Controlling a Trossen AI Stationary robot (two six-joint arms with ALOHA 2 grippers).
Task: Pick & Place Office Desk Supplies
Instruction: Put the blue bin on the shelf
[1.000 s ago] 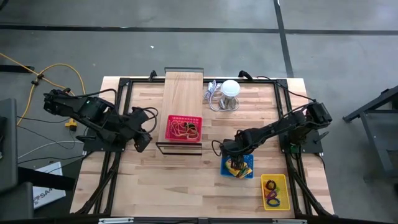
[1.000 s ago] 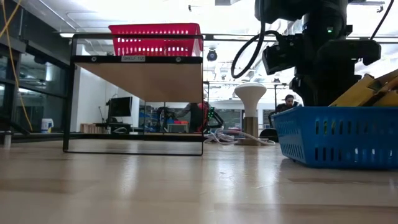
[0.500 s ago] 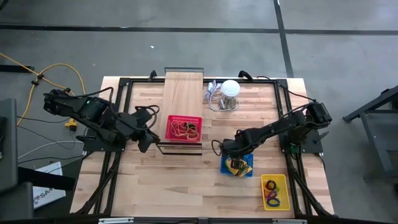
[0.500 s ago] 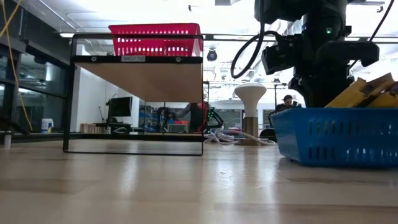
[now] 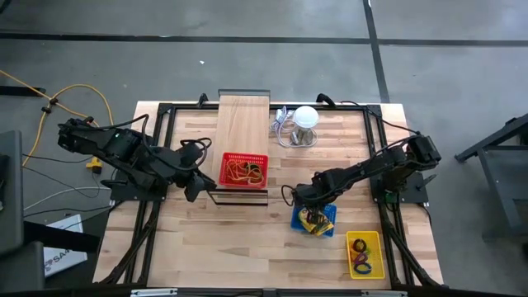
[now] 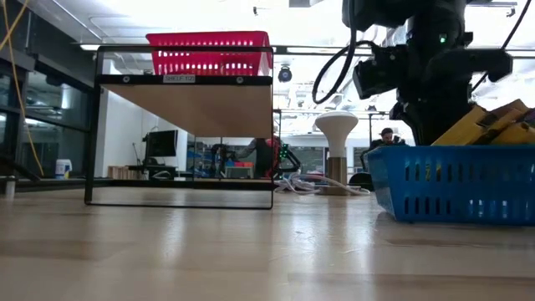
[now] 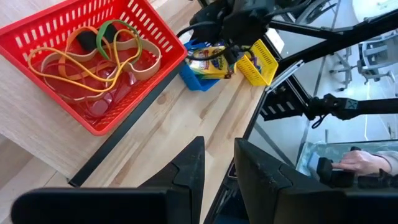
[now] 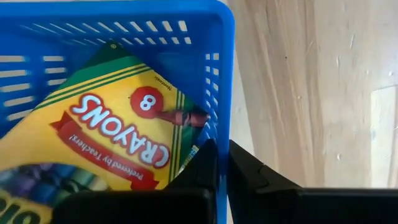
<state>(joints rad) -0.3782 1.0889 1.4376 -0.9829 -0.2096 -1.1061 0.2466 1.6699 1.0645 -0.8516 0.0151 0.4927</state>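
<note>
The right tool (image 8: 219,163) sits astride the blue basket's wall, fingers closed; they seem to pinch that wall, though the grip itself is hidden. From above, this basket (image 5: 328,223) stands in the bench's right half, with the yellow tray (image 5: 375,239) of loops nearer the front corner.

To do this well, I judge the lift should go straight up and slowly, so the light basket comes along with the crayon pack in it. If the basket rises too, let go and regrip deeper on its wall.

Farther off, the left tool (image 7: 216,168) hovers beside the red basket (image 7: 165,53) of rubber bands (image 7: 93,59), fingers a little apart and empty.
</note>
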